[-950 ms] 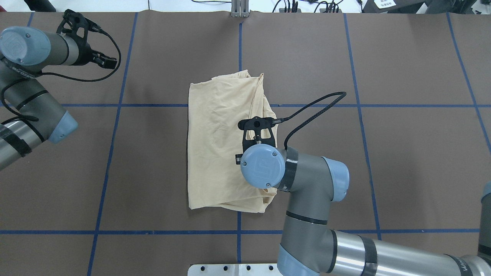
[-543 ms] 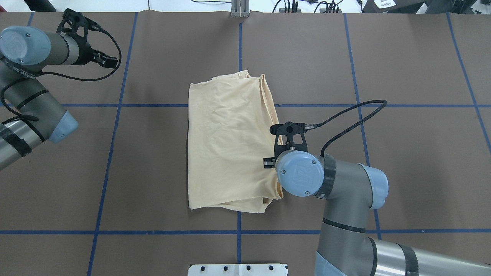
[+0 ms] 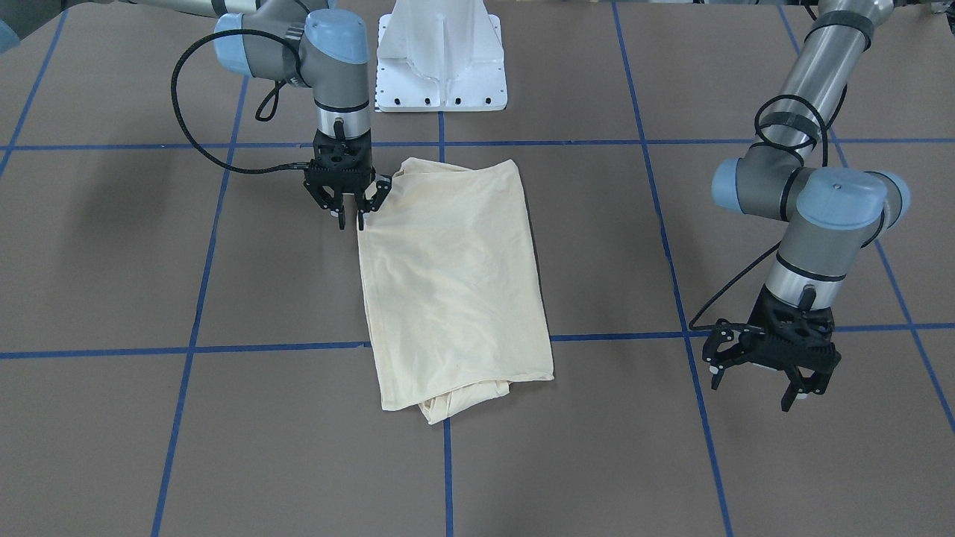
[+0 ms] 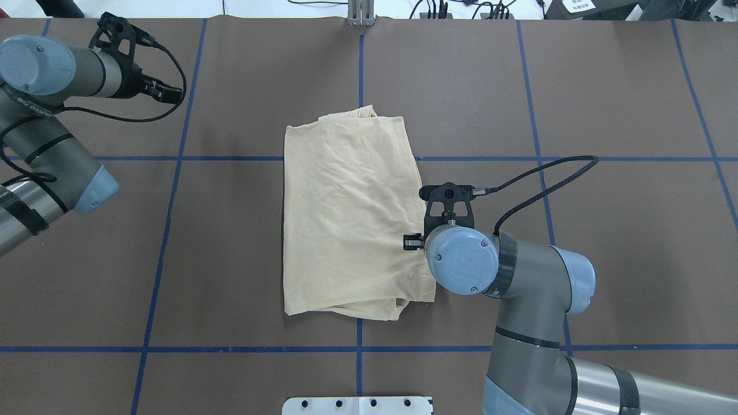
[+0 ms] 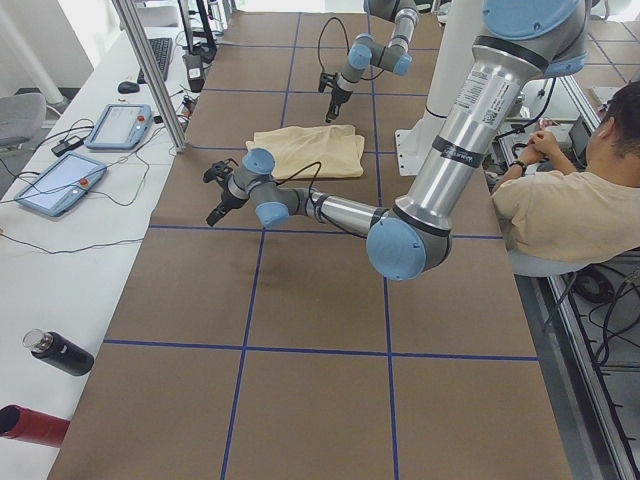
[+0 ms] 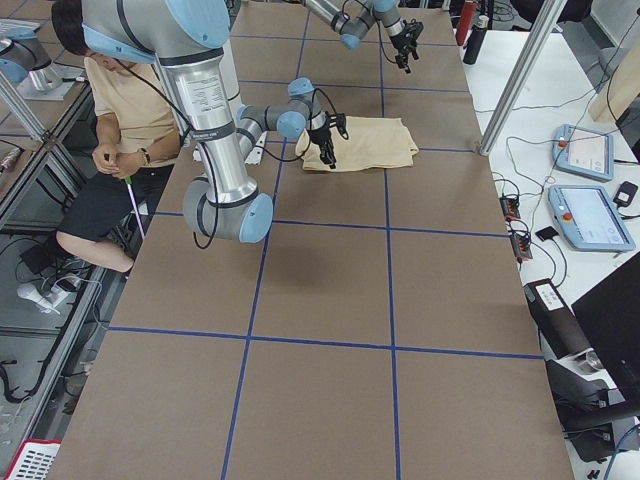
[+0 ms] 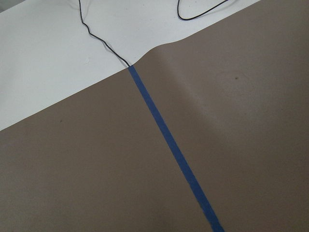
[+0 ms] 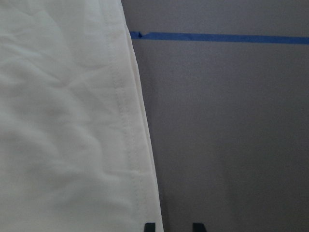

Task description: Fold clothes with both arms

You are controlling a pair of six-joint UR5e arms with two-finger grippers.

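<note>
The clothes are one pale cream shirt (image 4: 346,219), folded into a tall rectangle at the table's middle (image 3: 455,276); no print shows. My right gripper (image 3: 351,220) hangs low at the shirt's right edge near the robot-side corner. In the right wrist view its fingertips (image 8: 150,226) stand slightly apart, bare table between them, and the shirt's stitched hem (image 8: 63,121) runs along the left one. It is open and holds nothing. My left gripper (image 3: 753,388) hovers open over bare table far from the shirt, at the far left of the overhead view (image 4: 164,92).
Blue tape lines (image 4: 358,69) grid the brown table cover. The white pedestal base (image 3: 440,60) stands at the robot's edge. A seated person (image 5: 560,200) is beside the table. Tablets (image 5: 60,185) and bottles (image 5: 55,352) lie on the side bench.
My right gripper has travelled from over the shirt's middle out to its right edge. The bunched right-hand layer now lies spread flat. The left arm has hardly moved.
</note>
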